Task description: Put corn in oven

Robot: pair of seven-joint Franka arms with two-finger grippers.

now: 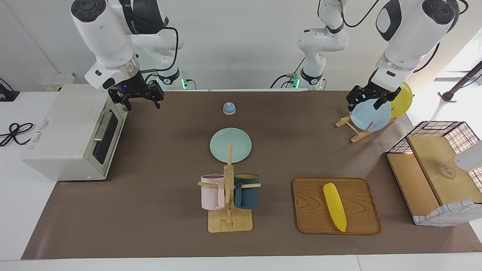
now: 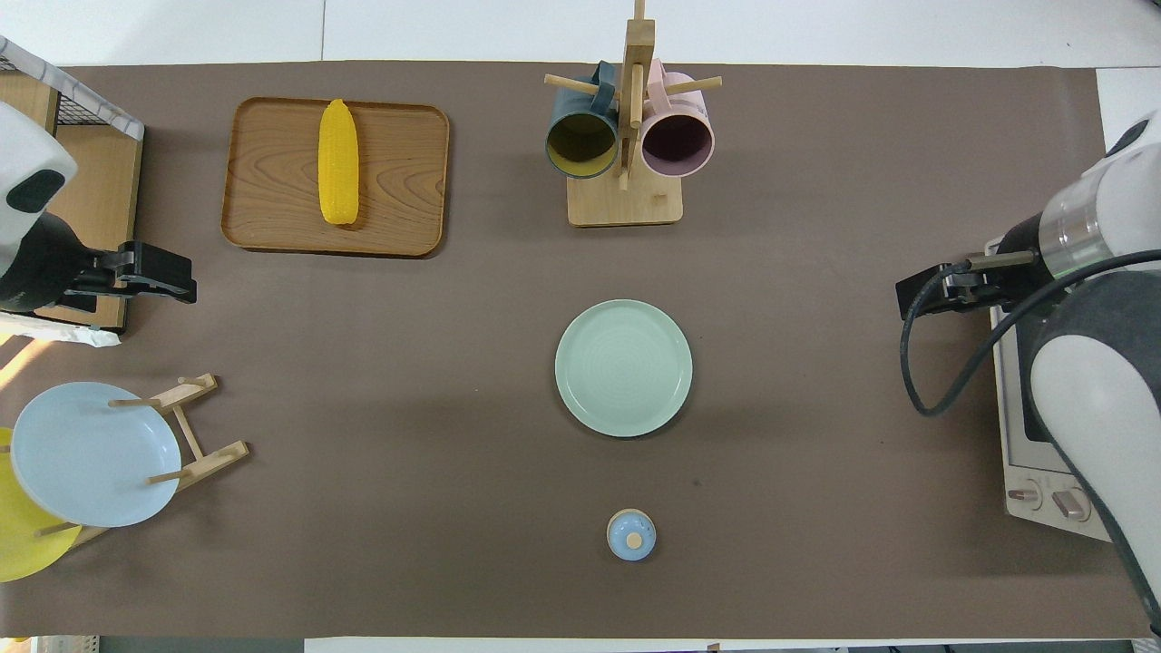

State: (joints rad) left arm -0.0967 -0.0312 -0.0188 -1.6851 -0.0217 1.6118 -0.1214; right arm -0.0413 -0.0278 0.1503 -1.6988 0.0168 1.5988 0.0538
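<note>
My left pincer (image 1: 369, 101) is hanging released and holding nothing, up in the air over the bare counter between the wooden tray and the blue plate (image 1: 371, 115) that is standing in the wooden plate rack (image 1: 356, 130) at the left arm's end of the counter (image 1: 158, 210). A yellow plate (image 1: 403, 99) is leaning in the same rack, just beside the blue one. My right pincer (image 1: 140, 98) is also hanging released and empty, over the edge of the oven (image 1: 71, 131) near its door corner, not touching it as far as I can see.

The corn (image 1: 334, 206) is lying flat on the wooden tray (image 1: 361, 195), which is sitting well away from me, toward the left arm's end of the counter. Its pointed tip is aiming away from me. The oven is resting at the right arm's end of the counter with its door shut, the silver bar handle (image 1: 101, 126) facing the middle of the counter.

Between the tray and the oven, a mug stand (image 1: 229, 210) is carrying a pink mug (image 1: 212, 192) and a dark teal mug (image 1: 247, 191), one on each side. A pale green plate (image 1: 230, 145) is lying flat in the middle of the counter, nearer to me than the stand, and a small blue bell (image 1: 229, 108) is sitting nearer still. A wire basket (image 1: 437, 169) with wooden shelves is standing at the left arm's end, beside the tray.
</note>
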